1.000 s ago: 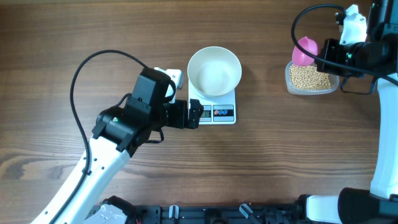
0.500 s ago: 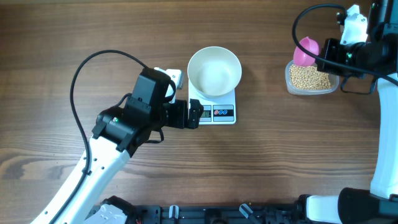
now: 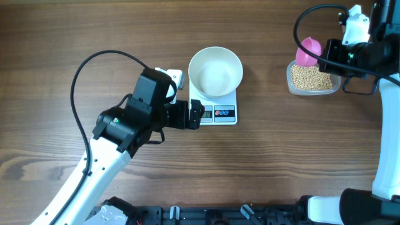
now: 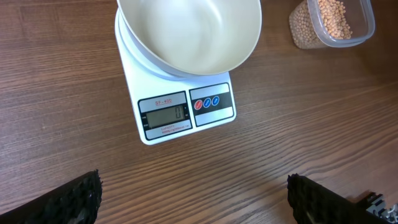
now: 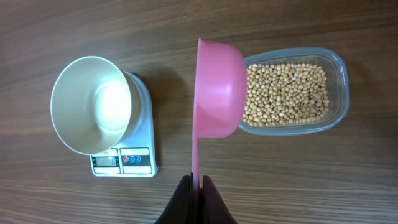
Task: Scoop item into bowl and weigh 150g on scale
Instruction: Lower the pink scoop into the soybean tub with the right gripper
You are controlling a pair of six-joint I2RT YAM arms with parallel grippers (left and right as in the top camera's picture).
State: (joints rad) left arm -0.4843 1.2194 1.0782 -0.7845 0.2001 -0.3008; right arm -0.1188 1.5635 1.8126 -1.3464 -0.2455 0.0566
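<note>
two grippers: left gripper (image 4: 196,202) jaws spread wide, by the left edge of the square white scale (image 4: 180,112). right gripper (image 5: 198,186) clamped on the thin handle of the pink plastic scoop (image 5: 219,87), cup on edge at the clear tub (image 5: 341,81) rim. round tan beans (image 5: 286,93) fill the tub, upper right of overhead. smooth deep white bowl (image 3: 215,72) sits on the scale, centre

Bowl (image 3: 215,72): round, plain white, deep; upright and empty, resting on the scale's platform.
Scale (image 3: 220,114): small, white, square, lying flat; its grey display and buttons show in front of the bowl, and the display seems to read zero, though the digits are small.
Beans (image 3: 310,77): small tan rounds in a clear tub (image 3: 312,93), well right of the scale.
</note>
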